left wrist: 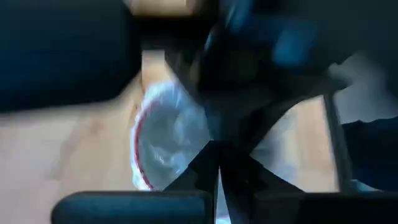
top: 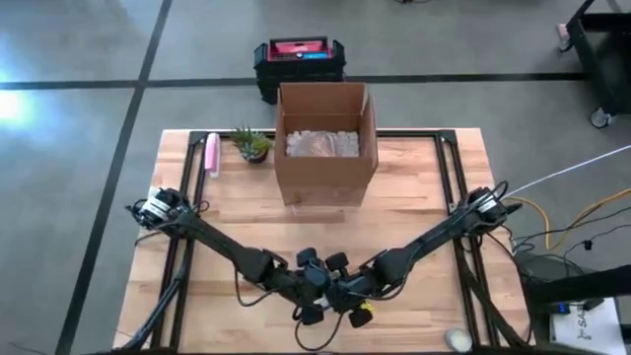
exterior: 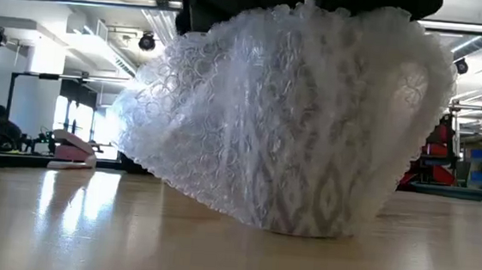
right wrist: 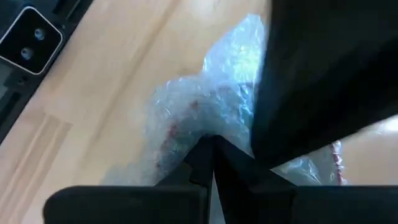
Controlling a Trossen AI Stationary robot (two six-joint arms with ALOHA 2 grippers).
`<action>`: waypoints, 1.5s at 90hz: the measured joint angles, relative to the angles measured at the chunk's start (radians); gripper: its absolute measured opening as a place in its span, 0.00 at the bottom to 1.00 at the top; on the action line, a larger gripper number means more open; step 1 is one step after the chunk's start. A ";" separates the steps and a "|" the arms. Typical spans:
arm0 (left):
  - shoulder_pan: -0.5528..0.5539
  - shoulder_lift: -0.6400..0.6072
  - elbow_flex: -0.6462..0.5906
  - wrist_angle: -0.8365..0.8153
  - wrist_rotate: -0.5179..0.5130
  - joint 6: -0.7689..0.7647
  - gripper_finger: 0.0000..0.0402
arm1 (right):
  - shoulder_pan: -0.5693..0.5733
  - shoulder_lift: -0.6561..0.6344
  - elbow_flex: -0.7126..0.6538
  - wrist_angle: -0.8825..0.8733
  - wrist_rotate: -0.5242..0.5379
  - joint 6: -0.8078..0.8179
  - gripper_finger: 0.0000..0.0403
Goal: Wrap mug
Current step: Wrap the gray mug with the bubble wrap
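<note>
The mug (exterior: 314,188), patterned grey and white, stands inside a sheet of clear bubble wrap (exterior: 251,110) near the middle of the table's near edge. Its base (exterior: 302,230) is on the wood, and the wrap is gathered up over it. In the left wrist view a red rim (left wrist: 138,146) shows through the wrap. My left gripper (top: 314,286) and right gripper (top: 345,294) meet over the bundle and hide it from above. Both are shut on the wrap. My left gripper pinches the bubble wrap (left wrist: 186,140) between its two shut fingertips (left wrist: 208,163), coming from above on the bundle's left side. The bundle rests on the table below. My right gripper pinches a gathered fold of the wrap (right wrist: 193,127) between its shut fingertips (right wrist: 202,152), from above on the right side. Several layers bunch there.
An open cardboard box (top: 325,138) with padding inside stands at the far middle of the table. A small potted plant (top: 252,145) and a pink object (top: 211,155) are to its left. A black and red case (top: 299,61) sits on the floor beyond. Bare wood lies on both sides.
</note>
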 joint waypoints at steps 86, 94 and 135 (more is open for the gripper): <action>-0.014 0.032 -0.010 -0.063 -0.039 -0.023 0.00 | 0.024 -0.082 0.176 -0.445 -0.025 0.165 0.00; -0.014 0.032 -0.011 -0.062 -0.039 -0.023 0.00 | 0.034 -0.079 0.143 -0.451 -0.025 0.181 0.00; -0.013 0.034 -0.012 -0.031 -0.036 -0.023 0.00 | -0.007 -0.067 0.049 -0.188 -0.033 0.107 0.00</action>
